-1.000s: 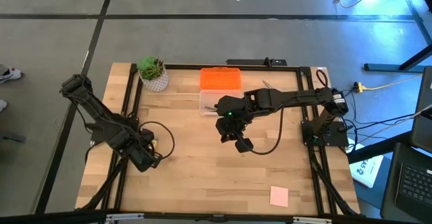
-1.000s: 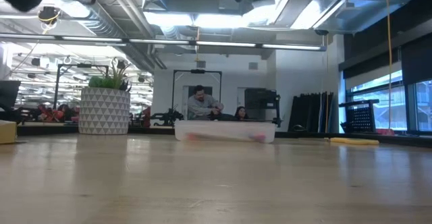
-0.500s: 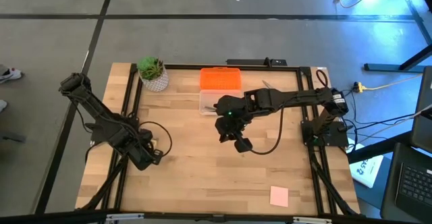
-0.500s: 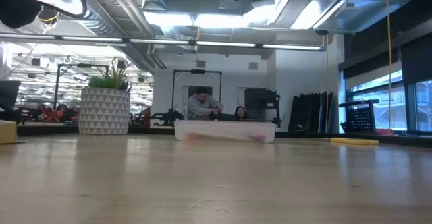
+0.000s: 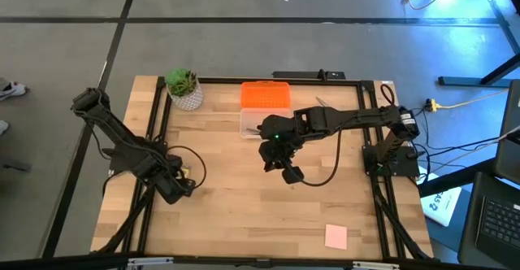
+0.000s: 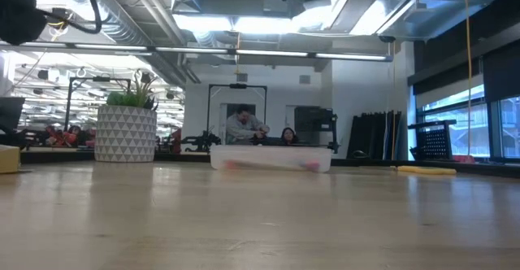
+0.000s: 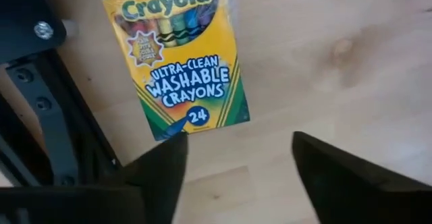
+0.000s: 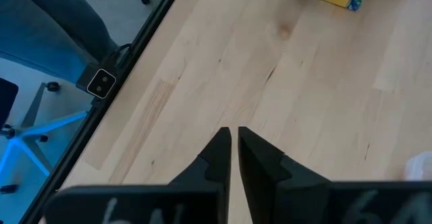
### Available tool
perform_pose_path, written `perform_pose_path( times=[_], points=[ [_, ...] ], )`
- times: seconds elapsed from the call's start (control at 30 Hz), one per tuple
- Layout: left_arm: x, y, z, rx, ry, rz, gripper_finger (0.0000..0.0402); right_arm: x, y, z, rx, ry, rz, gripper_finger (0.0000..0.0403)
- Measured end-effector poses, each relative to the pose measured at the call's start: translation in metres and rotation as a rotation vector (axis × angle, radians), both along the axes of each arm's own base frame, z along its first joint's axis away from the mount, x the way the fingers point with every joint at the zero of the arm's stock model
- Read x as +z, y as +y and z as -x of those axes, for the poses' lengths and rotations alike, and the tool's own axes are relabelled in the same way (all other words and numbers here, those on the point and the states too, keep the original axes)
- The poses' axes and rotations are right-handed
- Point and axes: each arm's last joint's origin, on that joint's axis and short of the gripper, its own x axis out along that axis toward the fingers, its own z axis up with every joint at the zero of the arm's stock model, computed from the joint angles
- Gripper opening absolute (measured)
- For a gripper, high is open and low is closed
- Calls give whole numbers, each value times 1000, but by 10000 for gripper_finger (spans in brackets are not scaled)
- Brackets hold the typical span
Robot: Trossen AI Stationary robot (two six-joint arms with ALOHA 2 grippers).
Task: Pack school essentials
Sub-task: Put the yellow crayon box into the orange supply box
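Currently noted: left gripper spread wide, holding nothing, green-yellow crayon box flat on surface just ahead of fingertips. Right gripper nearly closed, empty, hanging above mid-surface, crayon box well beyond.

— What sort of place is this?
— A robotics lab or open workshop. The wooden tabletop sits in a black metal frame on a grey concrete floor, with cables trailing off.
— And behind it?
— Exposed ceiling ducts, strip lights, racks of equipment, and people seated at workstations.
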Motion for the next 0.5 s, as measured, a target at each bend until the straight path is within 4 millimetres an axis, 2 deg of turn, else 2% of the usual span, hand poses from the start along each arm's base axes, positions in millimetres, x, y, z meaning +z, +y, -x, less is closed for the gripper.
perform_pose_path(
  times=[0.23, 0.5],
  points=[
    [-8, 2, 2, 49, 19, -3, 384, 0, 0, 0, 0, 0, 0, 31],
    [-24, 5, 6, 92, 37, 4, 398, 0, 0, 0, 0, -1, 0, 31]
  ],
)
